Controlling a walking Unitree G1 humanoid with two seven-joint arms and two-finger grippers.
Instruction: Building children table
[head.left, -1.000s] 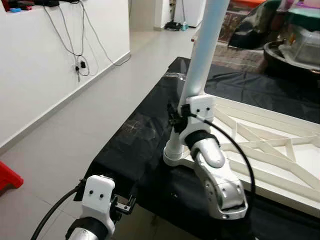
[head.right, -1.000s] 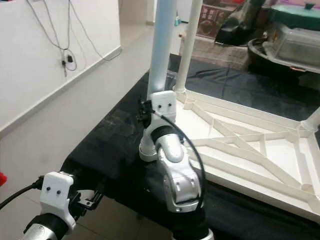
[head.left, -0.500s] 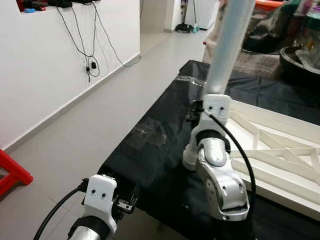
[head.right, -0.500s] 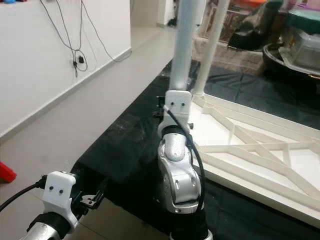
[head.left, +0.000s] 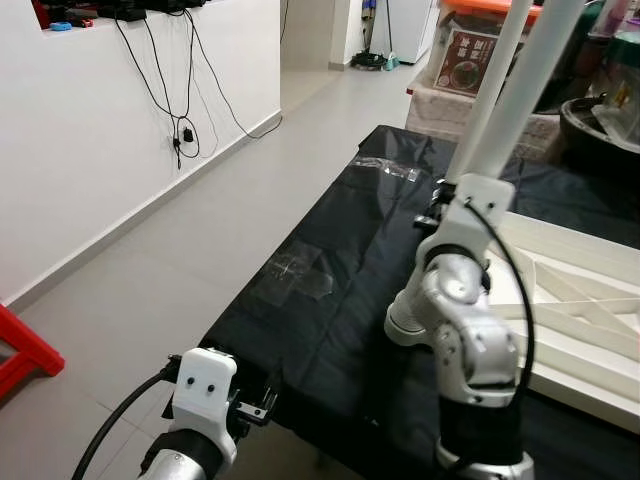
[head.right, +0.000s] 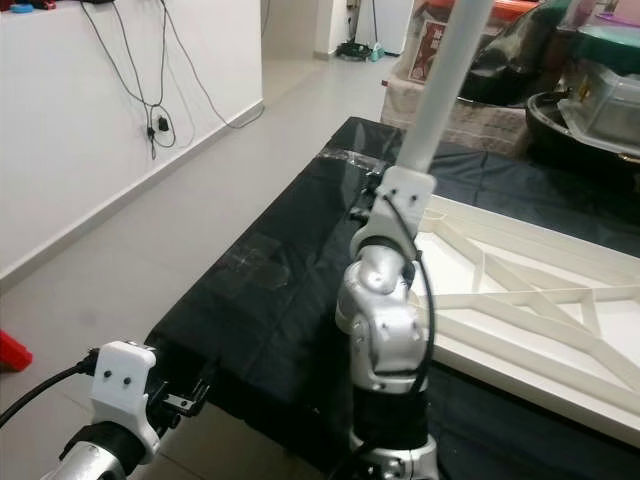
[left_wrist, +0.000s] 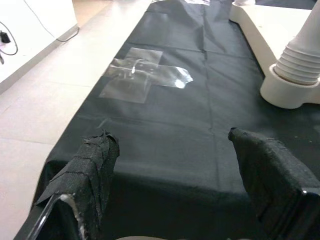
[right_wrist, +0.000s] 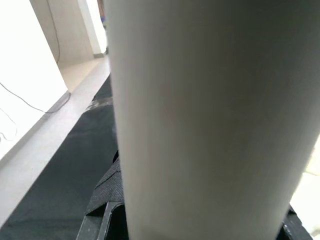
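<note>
Right tool (head.right: 385, 212), closed round white table leg (head.left: 510, 85) (wrist view: fingers flank tube), now tilts leg further to robot's right vs 1 s ago, its base still in corner socket of inverted tabletop (head.right: 520, 300) on black-covered surface (head.left: 330, 280); left tool (left_wrist: 175, 150) open, empty.

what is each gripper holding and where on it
The right gripper is shut on the white table leg, partway up the shaft, well above its ribbed base collar. The left gripper is open, holding nothing, over the black sheet.
</note>
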